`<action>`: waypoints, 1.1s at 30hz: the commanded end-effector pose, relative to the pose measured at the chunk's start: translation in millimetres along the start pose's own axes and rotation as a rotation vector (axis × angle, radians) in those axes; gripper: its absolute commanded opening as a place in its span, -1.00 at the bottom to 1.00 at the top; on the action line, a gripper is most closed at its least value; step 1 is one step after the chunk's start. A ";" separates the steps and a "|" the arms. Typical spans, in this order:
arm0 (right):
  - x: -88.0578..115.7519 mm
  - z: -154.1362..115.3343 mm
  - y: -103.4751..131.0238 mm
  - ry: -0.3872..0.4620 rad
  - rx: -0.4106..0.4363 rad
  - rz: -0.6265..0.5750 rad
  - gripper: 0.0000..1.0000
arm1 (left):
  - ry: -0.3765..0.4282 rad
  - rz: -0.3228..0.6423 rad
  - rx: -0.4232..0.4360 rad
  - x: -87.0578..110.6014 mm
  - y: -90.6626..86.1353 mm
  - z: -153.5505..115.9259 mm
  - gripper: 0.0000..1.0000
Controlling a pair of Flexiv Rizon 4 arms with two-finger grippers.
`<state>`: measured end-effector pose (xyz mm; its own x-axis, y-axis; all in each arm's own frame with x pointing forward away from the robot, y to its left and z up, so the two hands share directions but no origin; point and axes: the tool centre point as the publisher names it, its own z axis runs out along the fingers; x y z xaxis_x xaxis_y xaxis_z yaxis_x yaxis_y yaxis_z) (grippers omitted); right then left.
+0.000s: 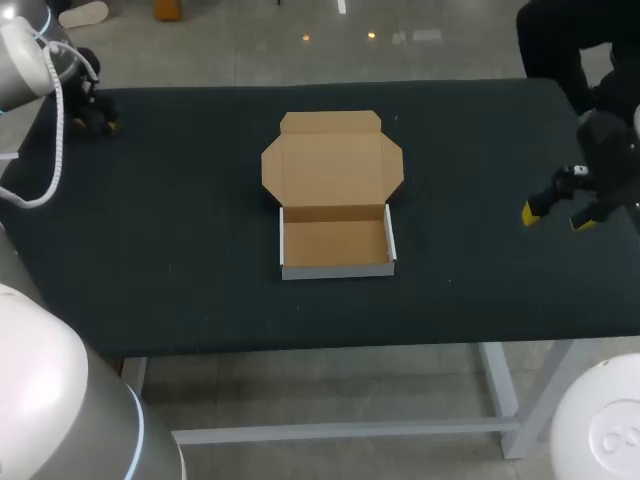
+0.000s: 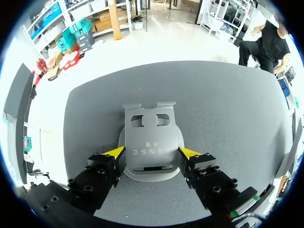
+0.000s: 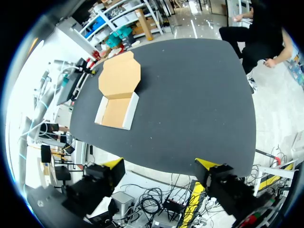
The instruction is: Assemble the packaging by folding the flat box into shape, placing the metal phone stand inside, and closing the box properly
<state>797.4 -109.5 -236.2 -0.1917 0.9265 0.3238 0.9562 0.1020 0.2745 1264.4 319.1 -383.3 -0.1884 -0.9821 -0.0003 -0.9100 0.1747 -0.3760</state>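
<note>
While the metal phone stand (image 2: 151,137) sits at the far left corner of the counter (image 1: 180,260), well apart from the box (image 1: 337,270), it is entered as item 1: grey sheet metal, 1 bent piece with 2 cut-outs in the back plate and a rounded base. Judged stiff, fairly heavy for its bulk, smooth and likely slippery on its flat faces, and not fragile, though its edges could mark cardboard. Best hold: across the 2 opposite side edges of the base, low down. The left tool (image 2: 152,153) is placed there, its yellow tips set against those edges from both sides, so it reads as closed on the stand. Item 2: box, brown card inside with white outer walls, at the counter's middle. Its tray is folded up with low walls raised, and the lid (image 1: 332,165) lies flat and open behind it, flaps spread. Judged light, easily pushed along the dark counter, with walls soft enough to crush or splay under a hard pinch. Best handled by the lid's far edge, or steadied at a side wall. Right tool (image 1: 558,217): at the counter's right edge, tips spread wide, holding nothing, free to steady the tray during insertion.
</note>
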 end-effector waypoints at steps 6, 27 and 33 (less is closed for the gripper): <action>0.1 -2.6 -0.1 0.003 0.005 -0.001 1.00 | -0.008 -0.006 0.024 6.3 13.7 -26.1 -1.00; -0.3 -1.2 2.1 0.017 -0.050 -0.139 1.00 | -0.020 0.016 0.063 36.6 41.4 -88.9 -1.00; -4.9 4.0 3.1 0.019 -0.164 -0.344 1.00 | -0.012 0.040 0.068 49.7 54.3 -112.2 -1.00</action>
<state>811.3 -108.6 -232.4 -0.4117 0.8768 0.2483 0.8683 0.2947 0.3991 1194.7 291.2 -330.8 -0.2295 -0.9733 0.0004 -0.8925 0.2103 -0.3990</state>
